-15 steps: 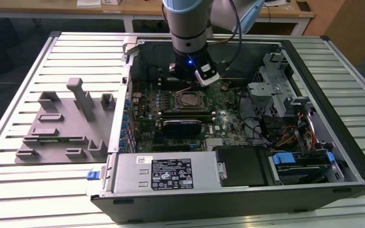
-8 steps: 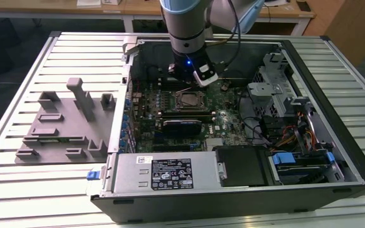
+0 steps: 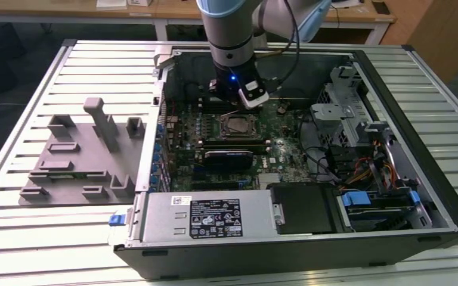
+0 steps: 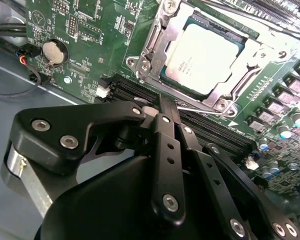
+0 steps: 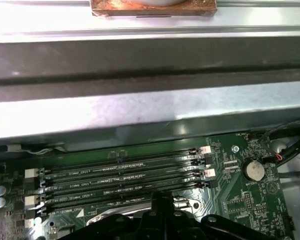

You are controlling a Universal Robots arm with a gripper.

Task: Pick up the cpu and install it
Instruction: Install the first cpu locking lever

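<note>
Presently the cpu [image 4: 206, 57] is lying flat in the socket [image 4: 160, 37] on the green board [image 4: 80, 30], its metal frame down flat around it. The hand [image 4: 166, 107], fingers closed together and gripping nothing, is hovering just beside the socket's edge nearest the memory slots [image 5: 125, 175].

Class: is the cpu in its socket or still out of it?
In: the cpu lies flat inside the socket frame on the motherboard.
</note>
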